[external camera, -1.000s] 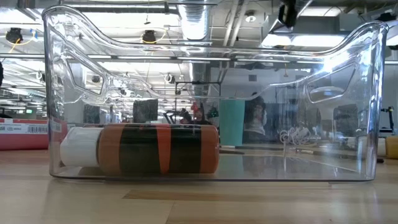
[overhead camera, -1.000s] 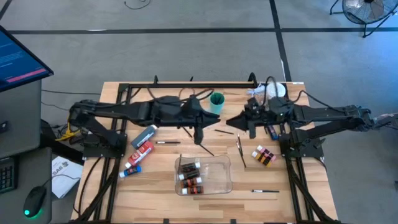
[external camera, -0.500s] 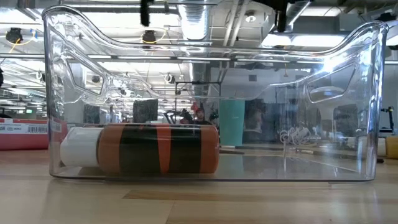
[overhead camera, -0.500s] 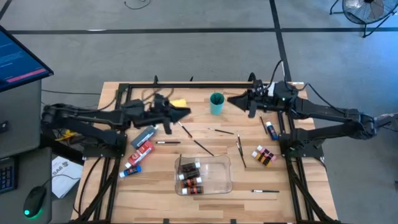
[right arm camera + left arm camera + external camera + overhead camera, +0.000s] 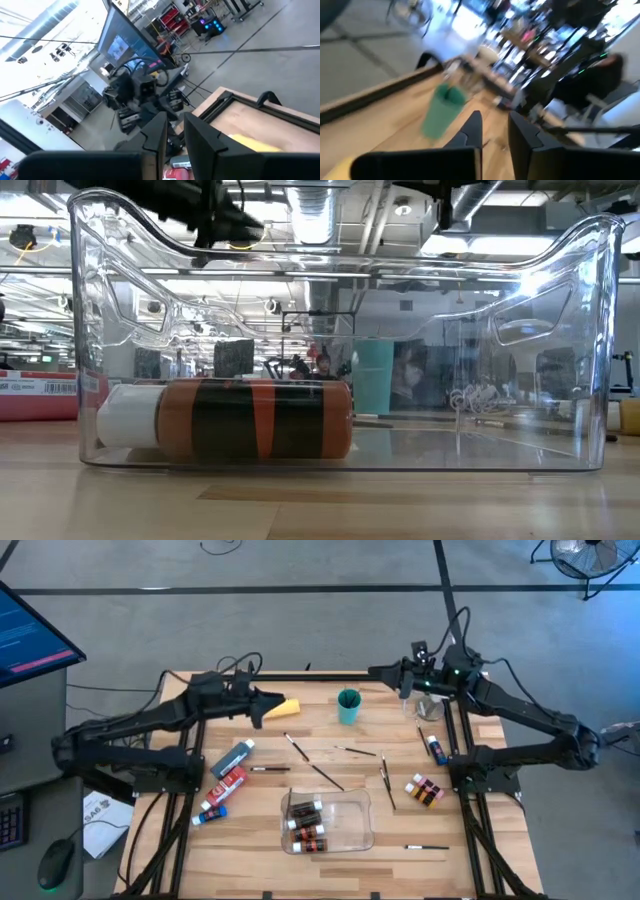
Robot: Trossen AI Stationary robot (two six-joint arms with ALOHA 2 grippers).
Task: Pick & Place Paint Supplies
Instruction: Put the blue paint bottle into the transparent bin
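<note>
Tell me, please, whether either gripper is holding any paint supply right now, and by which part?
Nothing is held. The left gripper and right gripper both show an empty narrow gap between their fingers.

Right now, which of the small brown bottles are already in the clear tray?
The four brown bottles stacked at the clear tray's left end. Other small bottles lie on the bare table, right of the tray.

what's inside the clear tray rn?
The clear tray holds small paint bottles, brown with white caps, lying in its left half. There are four; the right half looks bare.
</note>
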